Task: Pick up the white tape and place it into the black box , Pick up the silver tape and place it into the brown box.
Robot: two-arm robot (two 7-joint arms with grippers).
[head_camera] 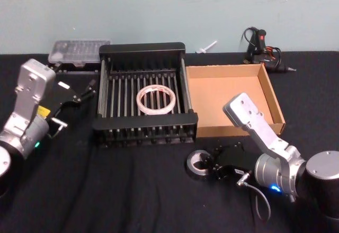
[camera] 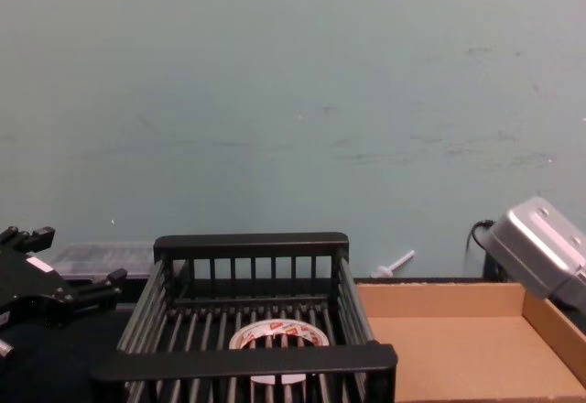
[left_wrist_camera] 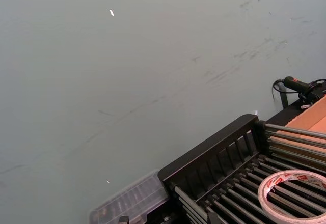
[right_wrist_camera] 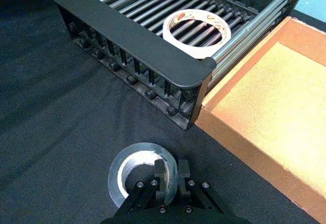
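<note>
Right gripper (right_wrist_camera: 170, 170) is sitting low on the tabletop (head_camera: 132, 190), fingers pinching the near wall of the silver tape (right_wrist_camera: 140, 175), one finger inside the core and one outside (wrist view shows this clearly; in the head view the fingers are merging into dark hardware). Silver tape is lying flat directly at the fingertips, its near edge hidden under them. Beyond the gripper, the black box (right_wrist_camera: 137, 40) is standing with the white tape (right_wrist_camera: 196, 28) lying flat on its slatted floor. The brown box (right_wrist_camera: 270, 107) is just ahead of the gripper, touching the black box's side, cut off at the wrist frame edge. Left gripper (head_camera: 79, 94) is hovering beside the black box's outer wall, fingers spread. Chest view is catching the white tape only partly, behind the box's front rim.
</note>
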